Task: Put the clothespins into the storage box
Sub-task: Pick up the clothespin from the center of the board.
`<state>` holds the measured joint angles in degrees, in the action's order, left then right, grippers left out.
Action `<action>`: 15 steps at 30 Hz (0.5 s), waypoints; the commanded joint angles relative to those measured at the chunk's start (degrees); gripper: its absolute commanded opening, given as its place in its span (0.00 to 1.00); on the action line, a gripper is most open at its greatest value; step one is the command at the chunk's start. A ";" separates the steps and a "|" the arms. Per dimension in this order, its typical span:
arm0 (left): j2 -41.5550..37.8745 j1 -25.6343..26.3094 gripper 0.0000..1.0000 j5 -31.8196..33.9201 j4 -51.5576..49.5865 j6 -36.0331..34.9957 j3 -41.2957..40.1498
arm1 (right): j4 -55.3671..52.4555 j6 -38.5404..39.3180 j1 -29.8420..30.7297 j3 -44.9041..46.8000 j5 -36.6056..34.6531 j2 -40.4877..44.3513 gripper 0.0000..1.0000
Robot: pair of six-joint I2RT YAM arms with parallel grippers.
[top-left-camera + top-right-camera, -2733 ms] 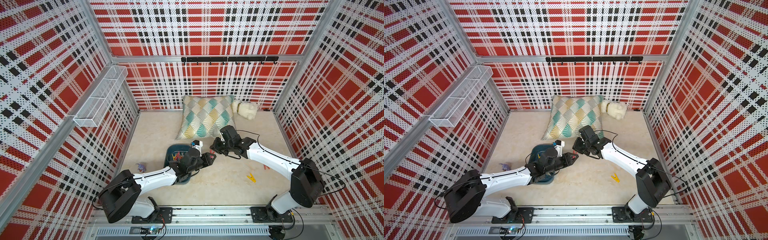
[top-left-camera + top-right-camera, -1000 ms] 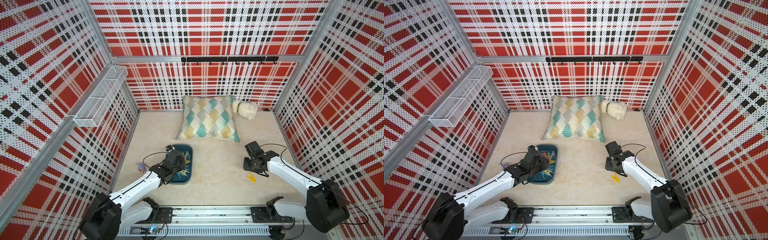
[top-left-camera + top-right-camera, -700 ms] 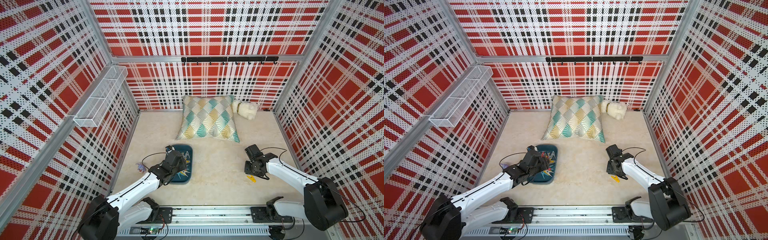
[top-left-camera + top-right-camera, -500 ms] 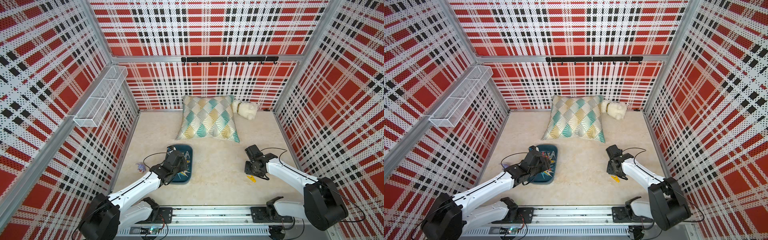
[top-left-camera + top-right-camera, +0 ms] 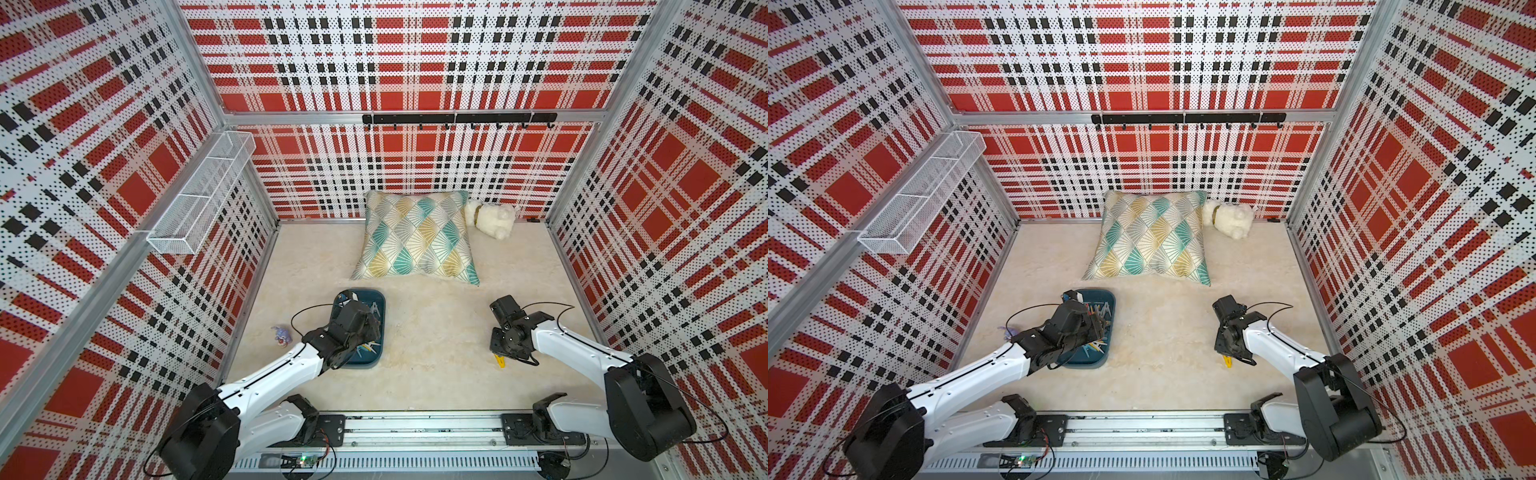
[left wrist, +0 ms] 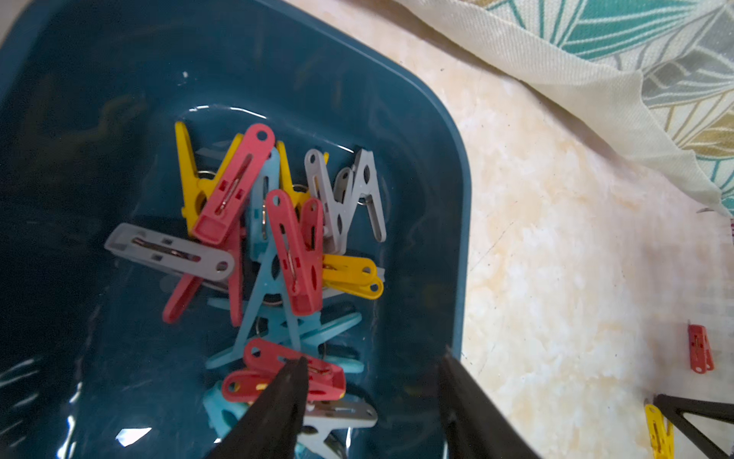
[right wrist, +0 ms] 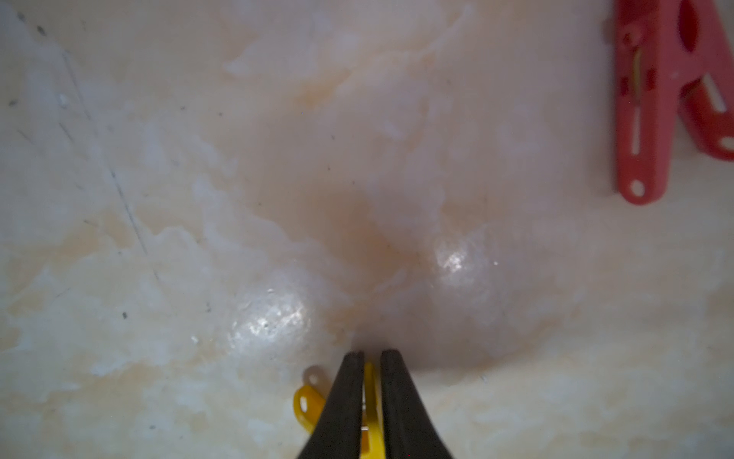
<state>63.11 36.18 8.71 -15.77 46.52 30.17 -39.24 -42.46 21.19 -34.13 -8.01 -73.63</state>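
Right jaws were clamped on the yellow clothespin (image 7: 371, 399). A sliver of yellow showed between the black fingers (image 7: 345, 405) in the right wrist view, with one leg of the pin poking out beside them. A second before, I had those jaws part-way apart over this same pin, and they had since pinched shut. The pin itself had turned slightly. In both top views it still lay on the surface (image 5: 436, 353) at the near right, under the tip of the right arm (image 5: 582, 353). A red clothespin (image 7: 643, 99) lay flat on the surface near it, apart from the jaws.

Left jaws stood apart with nothing between them, hanging over the storage box (image 5: 382, 309). In the left wrist view, one finger (image 6: 278, 409) sat above the pile and the other sat by the box's right-hand wall. The box sat left of centre, nearer than the pillow (image 5: 415, 237), and held a heap of clothespins (image 6: 278, 246) in red, yellow, grey and pale blue.

Earlier still, the two arms had been nose to nose just right of the box, close to the pillow's near edge. Since then the left arm (image 5: 282, 370) had swung back over the box and barely stirred in the last second. The right arm had drawn back to the near right.
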 commanded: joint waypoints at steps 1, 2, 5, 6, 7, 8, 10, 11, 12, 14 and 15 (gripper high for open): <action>0.00 0.48 0.59 -0.91 1.92 0.41 1.55 | 0.72 -0.70 -0.17 0.03 -0.70 0.83 0.09; -0.16 0.60 0.58 -1.13 2.17 0.57 1.60 | 0.75 -0.70 -0.18 -0.12 -0.56 0.98 0.06; -0.86 1.04 0.60 -2.88 3.77 1.02 1.56 | 0.84 -0.61 -0.18 -1.21 0.07 1.45 0.00; -1.18 1.29 0.61 -3.67 4.70 1.18 1.47 | 0.82 -0.52 -0.18 -1.82 0.43 1.63 0.00; -1.54 1.43 0.61 -4.64 5.83 1.36 1.39 | 0.84 -0.52 -0.18 -2.41 0.80 1.73 0.00; -1.79 1.43 0.62 -5.71 6.94 1.61 1.23 | 0.92 -0.45 -0.17 -2.99 1.20 1.86 0.00; -2.19 1.52 0.63 -8.75 10.10 2.14 0.71 | 1.09 -0.56 -0.09 -4.53 2.62 1.79 0.00; -2.29 1.60 0.64 -9.97 11.53 2.53 0.43 | 1.25 -0.65 0.02 -5.19 3.39 1.74 0.00; -2.40 1.69 0.64 -11.22 13.27 2.89 0.12 | 1.59 -0.83 0.15 -6.08 4.35 1.64 0.00; -2.38 2.00 0.65 -13.09 16.12 3.79 -0.52 | 2.25 -1.35 0.60 -7.65 6.22 1.23 0.00; -2.38 2.13 0.65 -13.73 17.44 4.28 -0.83 | 2.60 -1.69 0.90 -8.43 7.16 0.91 0.00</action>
<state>61.58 37.74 -0.89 -5.13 49.36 30.15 -38.44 -43.16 21.37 -40.27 -4.05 -73.17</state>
